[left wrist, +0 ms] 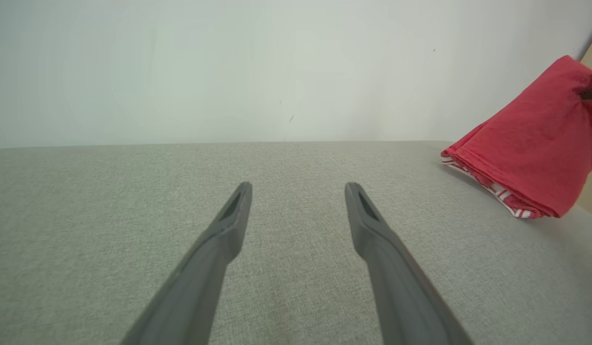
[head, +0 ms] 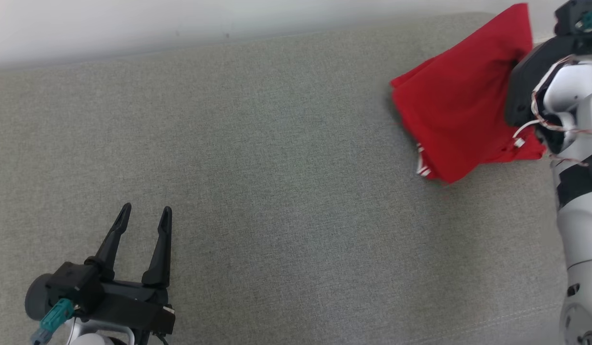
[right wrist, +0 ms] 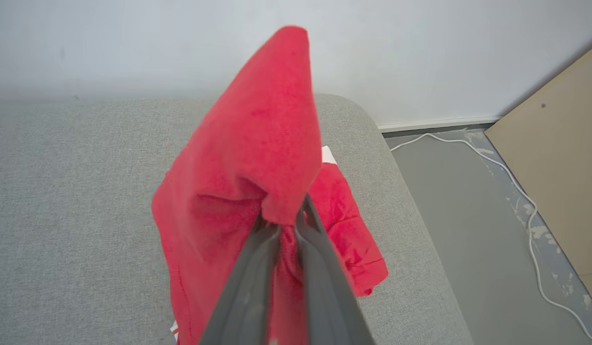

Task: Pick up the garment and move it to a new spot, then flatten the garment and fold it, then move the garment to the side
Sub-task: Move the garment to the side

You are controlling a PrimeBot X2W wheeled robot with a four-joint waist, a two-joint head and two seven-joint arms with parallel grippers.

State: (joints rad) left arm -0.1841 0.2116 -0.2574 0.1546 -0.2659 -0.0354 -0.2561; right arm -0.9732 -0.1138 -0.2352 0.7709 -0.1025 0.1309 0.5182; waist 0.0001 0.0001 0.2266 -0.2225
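Observation:
The garment (head: 456, 103) is red cloth with a red-and-white striped hem. It hangs folded above the far right of the grey cushion (head: 276, 191), its lower edge near or on the fabric. My right gripper (right wrist: 284, 218) is shut on a bunch of the garment (right wrist: 248, 158), which drapes over and around its fingers. In the left wrist view the garment (left wrist: 535, 148) shows at the right edge. My left gripper (head: 145, 216) hovers over the cushion's near left with nothing between its fingers, open (left wrist: 298, 191).
A pale wall (head: 180, 19) runs behind the cushion. Past the cushion's right end lie a grey floor (right wrist: 468, 215), a white cable (right wrist: 516, 187) and a leaning tan board (right wrist: 564, 158). My right forearm (head: 576, 191) stands along the right edge.

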